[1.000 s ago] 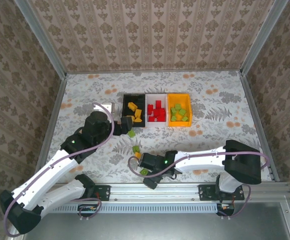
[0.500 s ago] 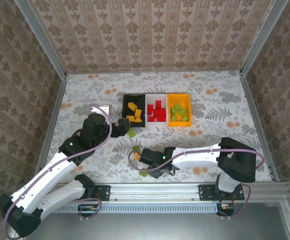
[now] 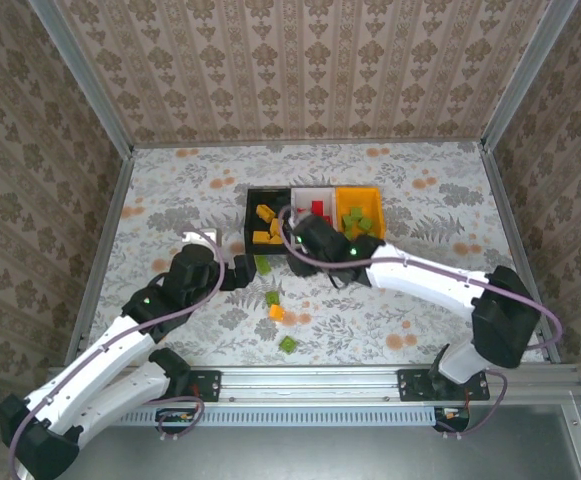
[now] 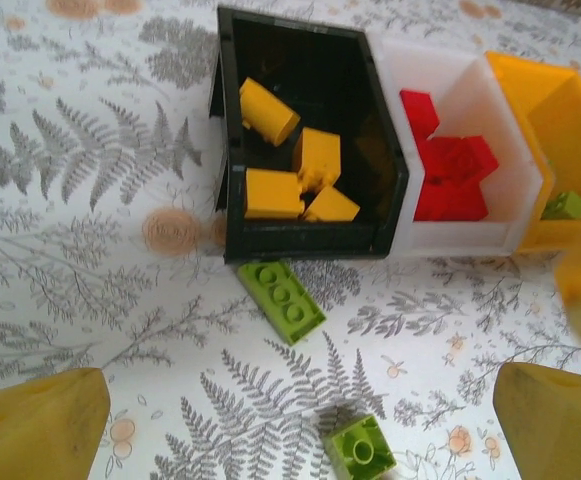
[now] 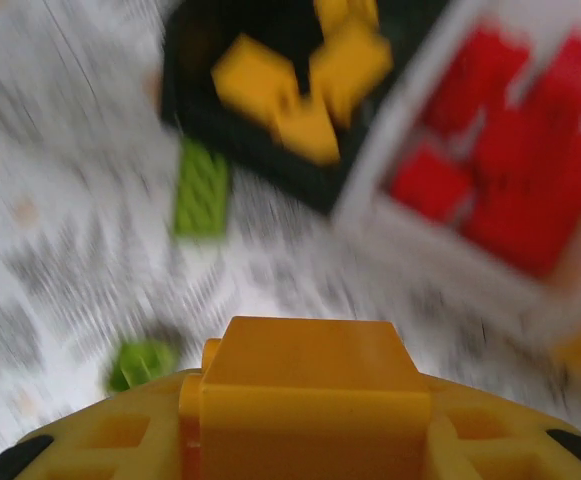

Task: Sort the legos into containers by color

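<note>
Three joined containers stand mid-table: a black bin (image 3: 254,214) with orange-yellow legos (image 4: 274,192), a white bin (image 3: 322,195) with red legos (image 4: 450,172), and an orange-yellow bin (image 3: 360,245) with green ones. My right gripper (image 3: 296,232) hovers at the front of the black and white bins, shut on an orange-yellow brick (image 5: 315,370). My left gripper (image 3: 245,270) is open just left of a long green brick (image 4: 280,300). A small green brick (image 4: 360,452) lies on the table beyond its fingers (image 4: 35,430).
Loose on the table in front of the bins lie a green brick (image 3: 272,298), an orange brick (image 3: 277,313) and another green brick (image 3: 288,344) near the front rail. Patterned walls close in the table on three sides.
My right gripper has shut and swung from near the front rail up to the bins, carrying the orange-yellow brick. My left gripper has drawn back a little from the black bin.
</note>
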